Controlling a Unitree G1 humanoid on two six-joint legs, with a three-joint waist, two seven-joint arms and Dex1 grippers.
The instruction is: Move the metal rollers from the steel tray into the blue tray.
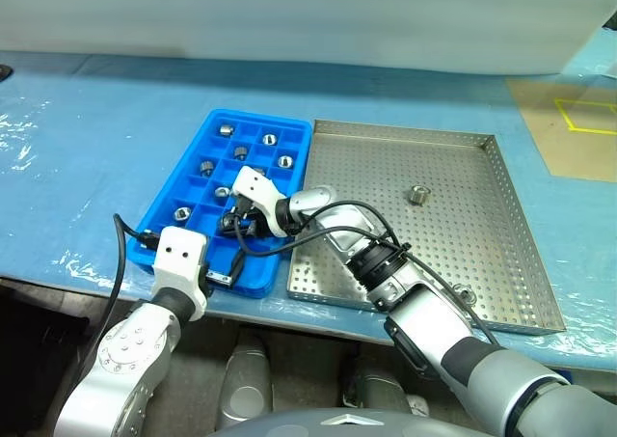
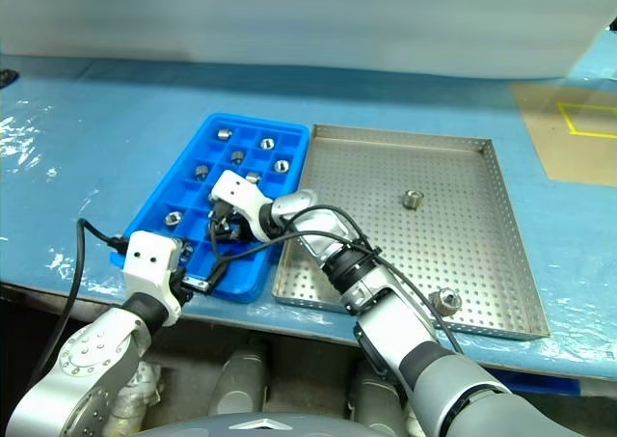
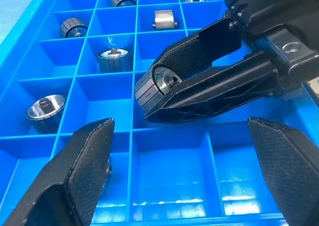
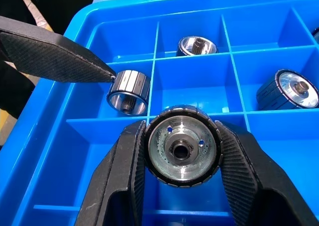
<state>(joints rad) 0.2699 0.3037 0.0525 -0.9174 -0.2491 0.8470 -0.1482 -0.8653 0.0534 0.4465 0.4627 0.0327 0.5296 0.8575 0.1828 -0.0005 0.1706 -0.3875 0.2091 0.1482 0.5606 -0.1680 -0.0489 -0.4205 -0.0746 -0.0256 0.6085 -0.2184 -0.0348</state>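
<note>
now ribbed shiny roller [image 4: 182,151] between textured black fingers [image 4: 124,181]

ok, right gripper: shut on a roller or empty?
Shut on a roller. The right gripper clamps one metal roller between both fingers, over the blue tray.

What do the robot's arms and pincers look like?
Both arms are smooth silver-grey tubes with round joints. Each wrist ends in a white block, where the left pincer and right pincer begin. Their fingers are black, wedge-shaped and finely textured. Black cables loop alongside both wrists, and the right forearm has a black ribbed collar.
</note>
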